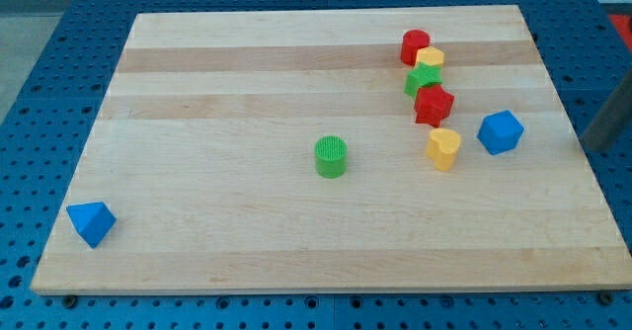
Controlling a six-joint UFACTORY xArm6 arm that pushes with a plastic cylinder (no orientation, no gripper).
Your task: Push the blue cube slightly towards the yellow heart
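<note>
The blue cube (501,132) sits on the wooden board (247,231) at the view's right. The yellow heart (443,148) lies just to its left and slightly lower, with a small gap between them. My rod comes in from the view's right edge as a dark, blurred bar. My tip (592,144) is to the right of the blue cube, about at the board's right edge, and clear of every block.
Above the heart a close column runs up the view: red star (434,105), green star (423,79), yellow hexagon (430,57), red cylinder (415,45). A green cylinder (331,156) stands mid-board. A blue triangular block (91,222) sits at the bottom-left corner.
</note>
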